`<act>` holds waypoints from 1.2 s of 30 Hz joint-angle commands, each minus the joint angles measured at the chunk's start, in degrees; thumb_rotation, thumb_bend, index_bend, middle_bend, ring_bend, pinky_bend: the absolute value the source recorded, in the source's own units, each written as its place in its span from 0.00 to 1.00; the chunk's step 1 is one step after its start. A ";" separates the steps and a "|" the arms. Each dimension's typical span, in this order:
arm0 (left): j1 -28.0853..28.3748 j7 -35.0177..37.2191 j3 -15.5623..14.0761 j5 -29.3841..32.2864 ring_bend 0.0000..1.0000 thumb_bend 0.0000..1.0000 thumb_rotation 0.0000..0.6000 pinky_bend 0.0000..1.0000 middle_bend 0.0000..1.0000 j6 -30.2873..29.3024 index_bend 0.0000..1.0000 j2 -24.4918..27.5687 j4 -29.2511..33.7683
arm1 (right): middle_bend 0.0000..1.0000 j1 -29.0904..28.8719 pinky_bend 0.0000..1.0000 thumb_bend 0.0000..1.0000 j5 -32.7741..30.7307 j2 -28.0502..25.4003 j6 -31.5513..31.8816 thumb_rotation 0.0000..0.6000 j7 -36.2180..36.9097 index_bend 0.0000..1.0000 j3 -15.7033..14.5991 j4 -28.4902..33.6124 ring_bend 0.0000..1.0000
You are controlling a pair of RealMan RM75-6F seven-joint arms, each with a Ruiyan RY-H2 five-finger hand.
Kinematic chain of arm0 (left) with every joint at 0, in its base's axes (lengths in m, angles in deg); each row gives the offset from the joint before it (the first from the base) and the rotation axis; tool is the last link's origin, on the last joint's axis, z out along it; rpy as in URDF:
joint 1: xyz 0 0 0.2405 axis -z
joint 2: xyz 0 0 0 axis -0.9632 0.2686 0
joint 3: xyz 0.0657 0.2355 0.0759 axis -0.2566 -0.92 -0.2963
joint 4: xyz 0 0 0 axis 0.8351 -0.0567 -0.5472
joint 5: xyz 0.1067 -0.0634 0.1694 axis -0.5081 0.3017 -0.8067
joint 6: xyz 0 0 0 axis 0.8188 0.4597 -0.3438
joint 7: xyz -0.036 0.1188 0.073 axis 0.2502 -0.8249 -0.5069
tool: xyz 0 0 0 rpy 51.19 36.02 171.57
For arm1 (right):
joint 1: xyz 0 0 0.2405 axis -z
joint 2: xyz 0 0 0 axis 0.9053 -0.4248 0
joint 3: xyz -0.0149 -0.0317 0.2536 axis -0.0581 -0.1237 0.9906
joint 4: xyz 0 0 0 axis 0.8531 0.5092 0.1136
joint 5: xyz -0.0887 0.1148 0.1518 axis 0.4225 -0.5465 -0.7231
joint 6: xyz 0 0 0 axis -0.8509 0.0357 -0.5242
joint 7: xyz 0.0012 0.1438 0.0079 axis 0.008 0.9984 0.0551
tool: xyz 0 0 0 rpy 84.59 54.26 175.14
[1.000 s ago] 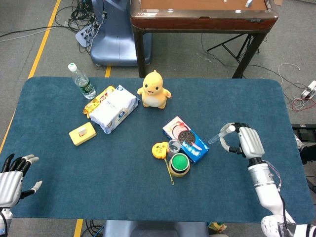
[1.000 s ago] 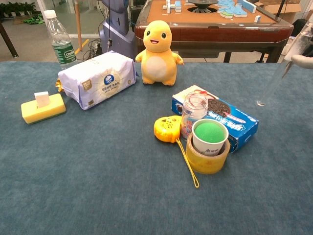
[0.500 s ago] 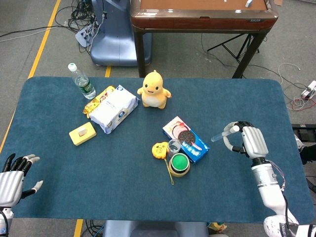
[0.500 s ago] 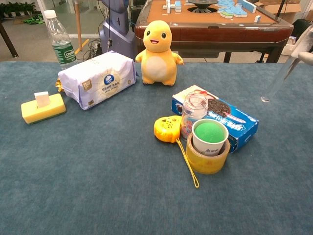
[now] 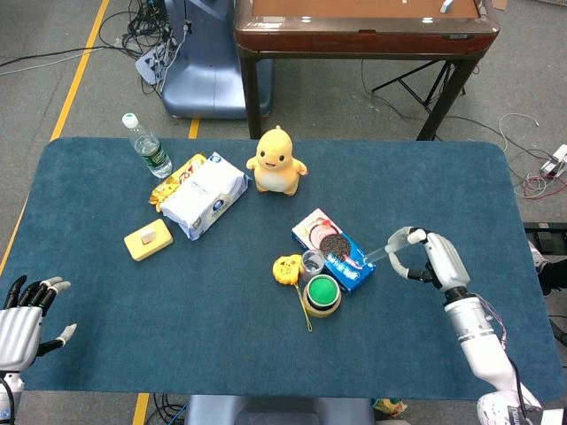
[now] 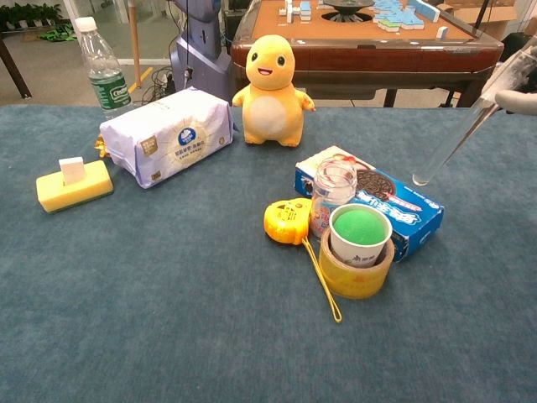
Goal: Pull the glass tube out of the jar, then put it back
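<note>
My right hand (image 5: 431, 262) grasps the glass tube (image 6: 453, 141) near its upper end, so the tube is out of the jar (image 6: 332, 195) and hangs in the air over the counter (image 5: 425, 177). Its long axis is tilted, the lower tip pointing down and toward the jar, above the cookie box (image 6: 394, 201). The jar stands to the left of this hand, with its mouth open upward. My left hand (image 5: 22, 323) is released, fingers apart, well apart from everything, so I judge the right hand must bring the tube back.

A deep blue table (image 5: 106, 292) carried a yellow duck toy (image 5: 277, 160), a yellow sponge (image 6: 74, 185), a green-topped cup (image 6: 360, 235) and a blue cookie box (image 6: 401, 211).
</note>
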 commanded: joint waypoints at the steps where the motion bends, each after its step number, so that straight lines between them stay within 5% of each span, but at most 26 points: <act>1: 0.10 0.02 0.04 -0.02 0.16 0.24 1.00 0.02 0.20 0.13 0.25 -0.05 -0.05 | 0.46 0.24 0.23 0.62 2.27 1.11 4.14 1.00 -8.29 0.64 -0.74 -2.84 0.31; 5: 0.15 -0.03 0.04 -0.04 0.16 0.24 1.00 0.02 0.20 0.17 0.25 -0.13 -0.09 | 0.46 0.42 0.23 0.62 5.01 4.93 10.36 1.00 -18.39 0.64 -1.53 -8.05 0.31; 9: 0.18 -0.08 0.05 0.01 0.16 0.24 1.00 0.02 0.20 0.20 0.25 -0.10 -0.01 | 0.46 0.63 0.23 0.62 5.53 6.72 12.53 1.00 -20.69 0.64 -1.39 -10.01 0.31; 23: 0.26 -0.13 0.00 0.09 0.16 0.24 1.00 0.02 0.20 0.35 0.25 -0.12 -0.03 | 0.46 0.77 0.23 0.62 0.97 -1.05 0.42 1.00 -0.62 0.64 -0.15 1.92 0.31; 32: 0.38 -0.13 -0.01 0.15 0.16 0.24 1.00 0.02 0.20 0.55 0.25 -0.24 -0.17 | 0.46 0.68 0.23 0.62 7.29 6.38 12.17 1.00 -20.81 0.64 -1.83 -9.97 0.31; 36: 0.43 -0.19 -0.03 0.23 0.16 0.24 1.00 0.02 0.20 0.69 0.25 -0.26 -0.19 | 0.46 0.61 0.23 0.62 8.51 8.09 14.02 1.00 -23.38 0.64 -1.91 -12.53 0.31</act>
